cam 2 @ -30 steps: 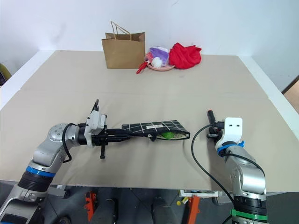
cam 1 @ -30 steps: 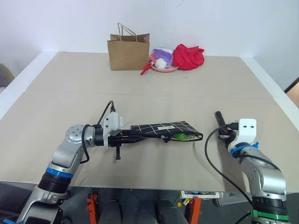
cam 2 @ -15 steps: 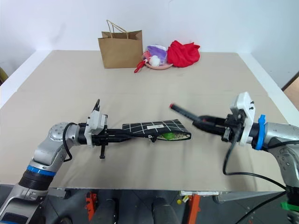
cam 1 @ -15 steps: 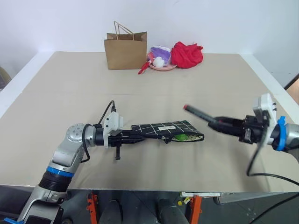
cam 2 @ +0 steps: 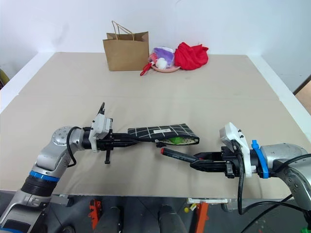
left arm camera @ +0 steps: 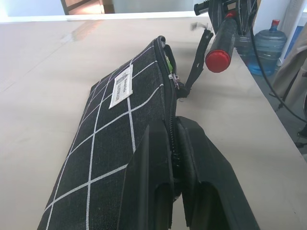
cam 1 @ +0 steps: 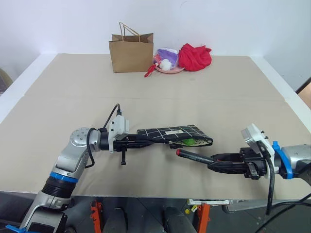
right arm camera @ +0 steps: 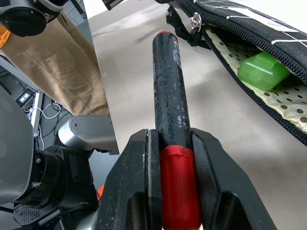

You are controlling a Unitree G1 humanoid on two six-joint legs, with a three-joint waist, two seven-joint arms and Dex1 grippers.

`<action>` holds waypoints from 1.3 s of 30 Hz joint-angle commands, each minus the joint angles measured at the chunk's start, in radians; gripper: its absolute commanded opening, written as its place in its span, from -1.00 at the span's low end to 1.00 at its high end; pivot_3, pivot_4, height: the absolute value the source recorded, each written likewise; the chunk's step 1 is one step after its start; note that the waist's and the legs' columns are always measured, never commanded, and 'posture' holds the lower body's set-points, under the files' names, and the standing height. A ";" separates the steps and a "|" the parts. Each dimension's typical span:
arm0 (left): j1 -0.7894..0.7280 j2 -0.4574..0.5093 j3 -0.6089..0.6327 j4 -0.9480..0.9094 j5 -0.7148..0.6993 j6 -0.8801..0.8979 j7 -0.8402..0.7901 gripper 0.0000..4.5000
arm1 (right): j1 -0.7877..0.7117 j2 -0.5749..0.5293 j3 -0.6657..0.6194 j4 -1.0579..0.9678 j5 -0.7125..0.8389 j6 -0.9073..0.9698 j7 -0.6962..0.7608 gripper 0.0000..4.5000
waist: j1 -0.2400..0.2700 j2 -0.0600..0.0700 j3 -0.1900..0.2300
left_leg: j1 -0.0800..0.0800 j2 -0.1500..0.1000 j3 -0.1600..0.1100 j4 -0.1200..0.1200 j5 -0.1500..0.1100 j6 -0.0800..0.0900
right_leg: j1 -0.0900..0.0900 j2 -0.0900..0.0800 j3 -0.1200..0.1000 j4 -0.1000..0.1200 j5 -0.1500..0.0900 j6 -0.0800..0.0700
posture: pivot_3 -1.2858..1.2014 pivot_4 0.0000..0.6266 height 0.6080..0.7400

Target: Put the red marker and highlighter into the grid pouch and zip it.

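Observation:
The grid pouch hangs just above the table, with my left gripper shut on its zipper edge at the left end. Its right end gapes open, and the lime-green highlighter lies inside on the dotted lining. My right gripper is shut on the red marker, which has a black barrel. The marker lies roughly level and points left. Its far tip sits just below and in front of the pouch's open mouth, close to the zipper pull, without touching the pouch.
A brown paper bag, a pink plate with small items and a red cloth stand along the table's far edge. A water bottle stands on the floor beyond the table's side.
My right gripper has swung from upright at the table's right side to pointing left, bringing the marker down and in under the pouch's open end. The left gripper and the pouch have stayed put.

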 commanded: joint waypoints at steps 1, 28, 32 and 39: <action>-0.015 0.002 0.011 -0.018 -0.012 -0.012 -0.006 -1.00 | -0.005 -0.016 -0.020 -0.024 0.004 -0.011 0.012 -0.74 | 0.000 0.000 0.000 | 0.000 0.000 0.000 0.000 0.000 0.000 | 0.000 0.000 0.000 0.000 0.000 0.000 | 0.03 -0.52 1.00; -0.015 0.002 0.011 -0.018 -0.012 -0.012 -0.006 -1.00 | -0.005 -0.016 -0.020 -0.024 0.004 -0.011 0.012 -0.74 | 0.000 0.000 0.000 | 0.000 0.000 0.000 0.000 0.000 0.000 | 0.000 0.000 0.000 0.000 0.000 0.001 | 0.03 -0.52 1.00; -0.015 0.002 0.011 -0.018 -0.012 -0.012 -0.006 -1.00 | -0.005 -0.016 -0.020 -0.024 0.004 -0.011 0.012 -0.74 | 0.000 0.000 0.000 | 0.000 0.000 0.000 0.000 0.000 0.000 | 0.000 0.000 0.000 0.000 0.000 0.001 | 0.03 -0.52 1.00; -0.015 0.002 0.011 -0.018 -0.012 -0.012 -0.006 -1.00 | -0.005 -0.016 -0.020 -0.024 0.004 -0.011 0.012 -0.74 | 0.000 0.000 0.000 | 0.000 0.000 0.000 0.000 0.000 0.000 | 0.000 0.000 0.000 0.000 0.001 0.001 | 0.03 -0.52 1.00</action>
